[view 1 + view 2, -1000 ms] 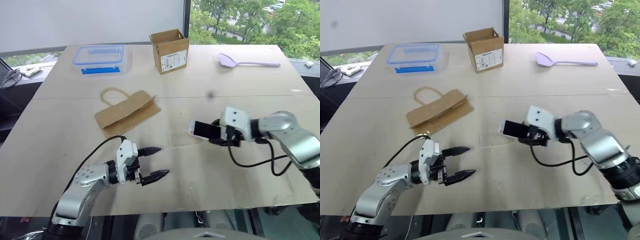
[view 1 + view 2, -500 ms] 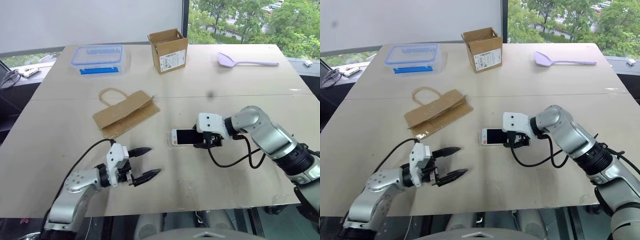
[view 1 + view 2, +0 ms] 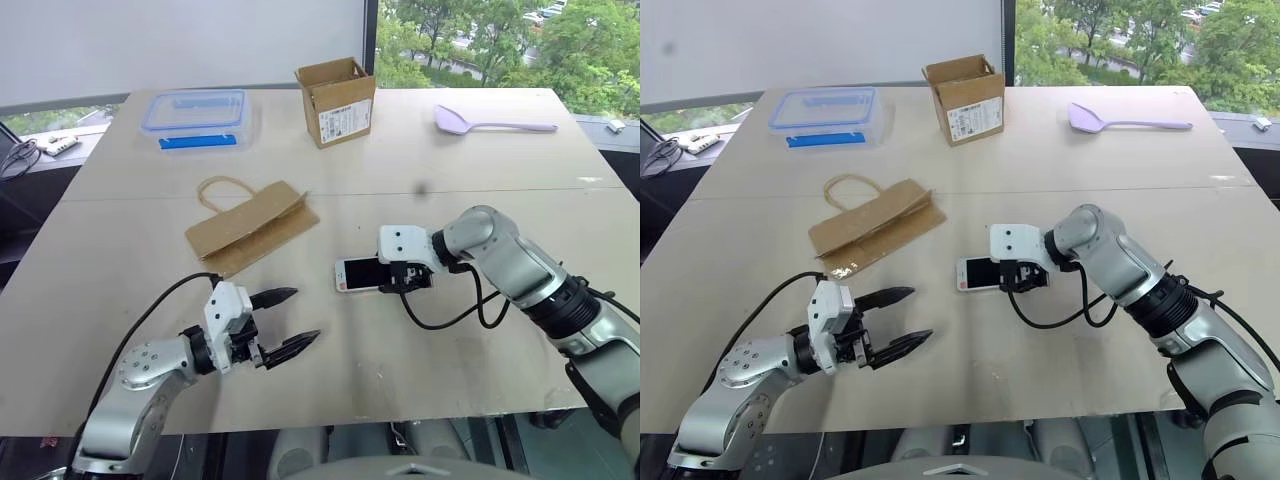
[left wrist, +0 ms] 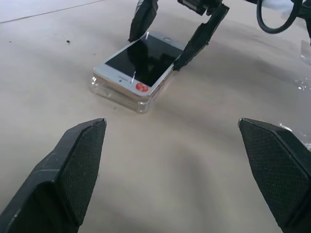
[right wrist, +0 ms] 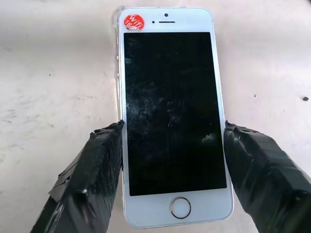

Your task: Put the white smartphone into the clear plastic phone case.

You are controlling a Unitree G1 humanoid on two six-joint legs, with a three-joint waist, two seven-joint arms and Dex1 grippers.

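Mid-table (image 3: 120, 300), the white smartphone (image 3: 358, 274) is lying screen-up on the clear plastic phone case (image 4: 114, 91), long axis crosswise, right gripper (image 3: 397, 276) clamping its long edges, left gripper (image 3: 282, 321) gaping wide nearby.

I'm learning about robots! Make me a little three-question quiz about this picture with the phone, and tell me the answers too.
1. True or false: the right end effector grips the white smartphone by its two long edges.
2. What lies right under the phone? A) the brown paper bag B) the clear plastic phone case C) the lilac spoon
3. Fill in: the left end effector is ____ and holds nothing.

Key
1. True. The right wrist view shows a black finger against each long side.
2. B. The left wrist view shows the clear shell's corner and rim under the phone on the table.
3. Open.
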